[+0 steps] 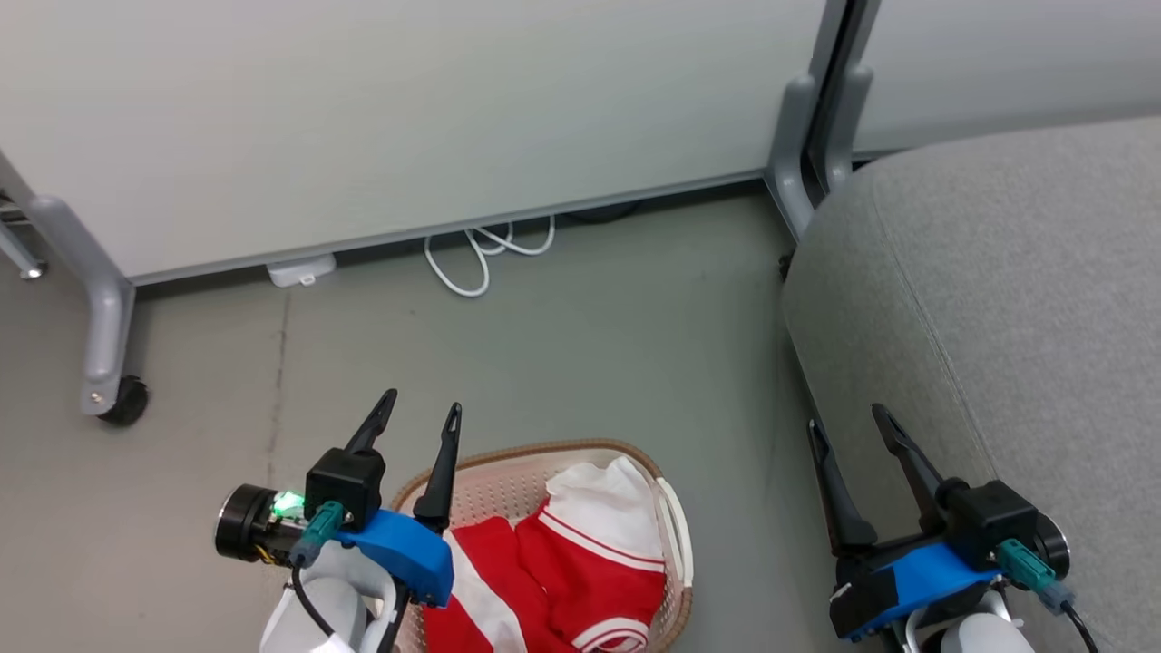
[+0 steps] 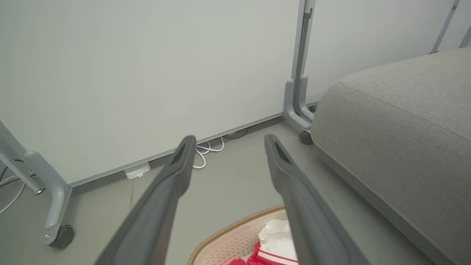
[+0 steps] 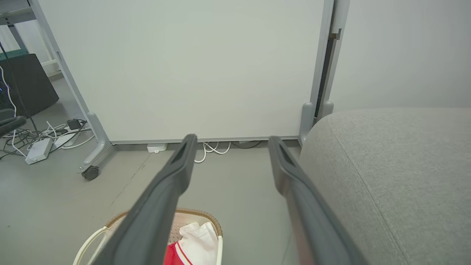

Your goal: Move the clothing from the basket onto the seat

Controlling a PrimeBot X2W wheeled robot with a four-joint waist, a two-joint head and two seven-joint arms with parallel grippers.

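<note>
Red clothing [image 1: 580,567] with white stripes and a white panel lies bunched inside the cream basket [image 1: 508,476] with its brown rim, on the floor at the bottom centre of the head view. My left gripper [image 1: 423,410] hovers open over the basket's left rim, nothing between its fingers. The grey seat [image 1: 998,272] fills the right side. My right gripper [image 1: 848,424] stands open beside the seat's front edge, empty. The left wrist view shows the basket [image 2: 228,241], clothing [image 2: 274,239] and seat [image 2: 404,121]; the right wrist view shows the basket [image 3: 206,215], clothing [image 3: 195,239] and seat [image 3: 397,173].
A white partition panel [image 1: 408,118] on grey castor legs [image 1: 113,363] stands behind the basket, with a white cable [image 1: 481,249] looped under it. More cables and a power strip [image 3: 38,149] lie far left in the right wrist view. Bare grey floor [image 1: 580,363] separates basket and panel.
</note>
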